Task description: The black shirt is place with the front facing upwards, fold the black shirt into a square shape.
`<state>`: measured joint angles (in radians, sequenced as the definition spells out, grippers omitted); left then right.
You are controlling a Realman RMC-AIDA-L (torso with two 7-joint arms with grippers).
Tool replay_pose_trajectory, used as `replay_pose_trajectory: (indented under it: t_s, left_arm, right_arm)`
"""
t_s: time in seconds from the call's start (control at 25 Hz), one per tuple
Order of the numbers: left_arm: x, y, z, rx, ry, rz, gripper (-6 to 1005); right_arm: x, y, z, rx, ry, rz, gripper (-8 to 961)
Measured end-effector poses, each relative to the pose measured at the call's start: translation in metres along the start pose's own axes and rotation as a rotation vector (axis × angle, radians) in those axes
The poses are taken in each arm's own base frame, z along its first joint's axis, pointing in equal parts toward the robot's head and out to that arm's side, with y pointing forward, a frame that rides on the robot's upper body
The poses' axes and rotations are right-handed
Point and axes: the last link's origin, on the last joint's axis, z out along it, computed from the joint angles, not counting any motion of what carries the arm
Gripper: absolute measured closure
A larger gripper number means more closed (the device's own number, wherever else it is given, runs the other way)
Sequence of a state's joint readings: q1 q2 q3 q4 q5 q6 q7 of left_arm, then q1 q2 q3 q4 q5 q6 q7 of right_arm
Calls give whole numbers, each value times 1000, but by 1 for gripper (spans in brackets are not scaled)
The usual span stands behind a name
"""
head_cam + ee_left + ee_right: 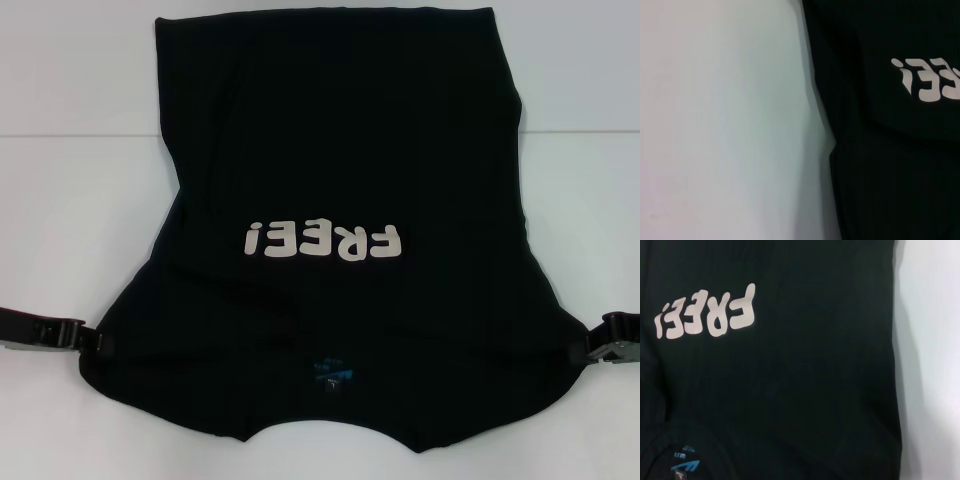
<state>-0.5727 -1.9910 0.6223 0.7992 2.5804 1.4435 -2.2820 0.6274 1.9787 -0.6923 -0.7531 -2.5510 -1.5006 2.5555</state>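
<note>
The black shirt (330, 150) lies front up on the white table (70, 150), its collar toward me and its hem at the far side. Its white "FREE!" lettering (322, 241) reads upside down, and a small blue neck label (330, 372) shows near the collar. My left gripper (95, 341) is at the shirt's near left corner and my right gripper (590, 345) at its near right corner. The left is still closing and the right is shut on the fabric, which is drawn out between them. The left wrist view shows the shirt (890, 165) and its left edge. The right wrist view shows the shirt (790, 390) and the label (685, 465).
Bare white table (715, 125) runs along both sides of the shirt and beyond its far hem. No other objects show.
</note>
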Motion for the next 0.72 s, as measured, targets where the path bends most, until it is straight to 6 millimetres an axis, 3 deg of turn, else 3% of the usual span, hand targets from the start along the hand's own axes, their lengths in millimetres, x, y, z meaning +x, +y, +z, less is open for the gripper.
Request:
replay_pose_trajectory:
  t_s: [0.24, 0.56, 0.72]
  left_arm:
    - [-1, 1, 1, -5, -11, 7, 951]
    - [-4, 1, 1, -13, -8, 30, 950]
    - [-19, -5, -3, -40, 1, 23, 950]
  right_arm:
    - [0, -1, -1, 2, -2, 1, 908]
    - [5, -8, -2, 4, -13, 10, 908]
    - [17, -15, -5, -38, -30, 32, 908]
